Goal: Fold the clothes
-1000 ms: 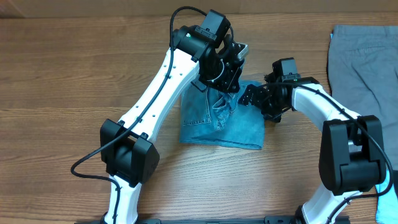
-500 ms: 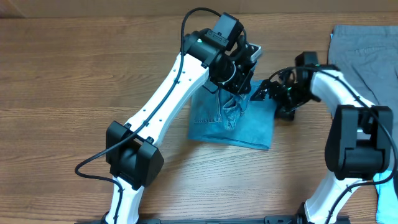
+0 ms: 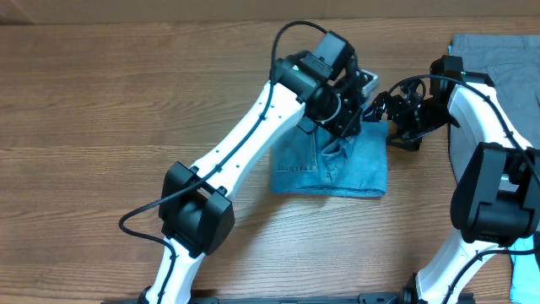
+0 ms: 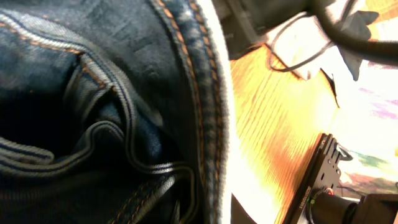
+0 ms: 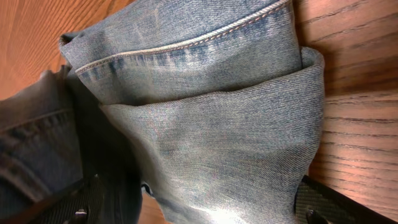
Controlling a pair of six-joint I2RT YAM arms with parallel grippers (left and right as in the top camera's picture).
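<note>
- A pair of light blue denim jeans (image 3: 359, 173) lies folded into a compact block on the wooden tabletop (image 3: 101, 127), right of centre and between the two arms.
- The left gripper (image 3: 342, 133) reaches in over the far part of the block. A ridge of denim bunches up into it, and its jaws are starting to open on that cloth.
- The left wrist view is filled with dark folds of the jeans (image 4: 93, 93) and tan seam stitching, with tabletop to the right.
- The right gripper (image 3: 390, 128) meets the block's far right corner, its jaws open around the stacked layers.
- In the right wrist view, the folded layers (image 5: 211, 124) lie between its dark fingers (image 5: 320, 205), a hem line across the top.
- A grey garment (image 3: 498, 76) lies flat at the far right edge, apart from the jeans.
</note>
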